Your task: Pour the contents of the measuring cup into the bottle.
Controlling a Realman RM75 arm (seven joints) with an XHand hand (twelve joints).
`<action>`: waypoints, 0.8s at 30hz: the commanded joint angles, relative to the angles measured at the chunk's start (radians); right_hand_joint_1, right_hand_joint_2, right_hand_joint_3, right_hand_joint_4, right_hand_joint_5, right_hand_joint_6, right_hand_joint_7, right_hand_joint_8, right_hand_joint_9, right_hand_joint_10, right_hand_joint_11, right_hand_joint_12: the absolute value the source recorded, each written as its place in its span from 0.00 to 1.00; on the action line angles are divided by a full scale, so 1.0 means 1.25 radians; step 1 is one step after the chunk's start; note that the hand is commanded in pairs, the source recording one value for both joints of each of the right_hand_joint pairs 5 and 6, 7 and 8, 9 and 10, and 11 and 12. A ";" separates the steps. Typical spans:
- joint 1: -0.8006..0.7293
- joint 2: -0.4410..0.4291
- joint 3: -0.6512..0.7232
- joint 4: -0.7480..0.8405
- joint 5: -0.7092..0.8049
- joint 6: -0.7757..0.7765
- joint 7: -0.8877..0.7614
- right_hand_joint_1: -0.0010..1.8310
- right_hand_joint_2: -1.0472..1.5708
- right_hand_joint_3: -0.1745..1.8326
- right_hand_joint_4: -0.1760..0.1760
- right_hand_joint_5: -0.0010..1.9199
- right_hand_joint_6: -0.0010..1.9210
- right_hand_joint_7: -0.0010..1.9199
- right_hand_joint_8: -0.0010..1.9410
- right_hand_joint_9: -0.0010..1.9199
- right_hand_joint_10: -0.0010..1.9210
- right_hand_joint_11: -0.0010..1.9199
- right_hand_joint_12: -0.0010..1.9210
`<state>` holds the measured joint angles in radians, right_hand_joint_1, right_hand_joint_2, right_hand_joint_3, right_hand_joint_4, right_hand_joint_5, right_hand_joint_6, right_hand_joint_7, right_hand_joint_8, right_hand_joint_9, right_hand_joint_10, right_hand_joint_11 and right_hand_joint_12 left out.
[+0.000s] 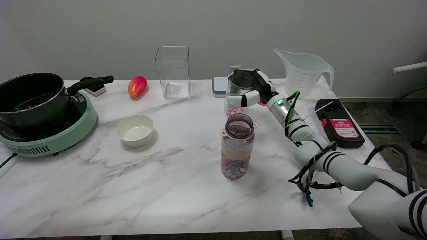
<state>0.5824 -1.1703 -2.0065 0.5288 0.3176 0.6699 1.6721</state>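
A small clear measuring cup [237,87] with pink and white pieces in its bottom stands upright just behind the bottle. My right hand [255,90] grips it from the right, with fingers wrapped around its wall and rim. The bottle [237,148] is clear with a pale pink band and an open mouth. It stands upright mid-table, with some pink and white pieces lying in its bottom. The bottle's mouth hides the cup's base, so I cannot tell whether the cup rests on the table.
A large translucent jug [302,71] and a black-and-red device [340,123] sit to the right, beside my arm. A white bowl [135,130], a clear square container [172,71], a red-orange fruit [137,86], and a black pot [31,96] on a green cooker [66,135] lie left.
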 commanded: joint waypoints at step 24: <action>-0.761 0.183 0.728 0.770 0.031 -0.068 0.009 0.84 0.64 0.48 0.50 0.75 0.75 0.73 0.72 0.67 0.67 0.58 0.58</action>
<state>0.0653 -0.9585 -1.5018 1.1220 0.3392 0.6284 1.6784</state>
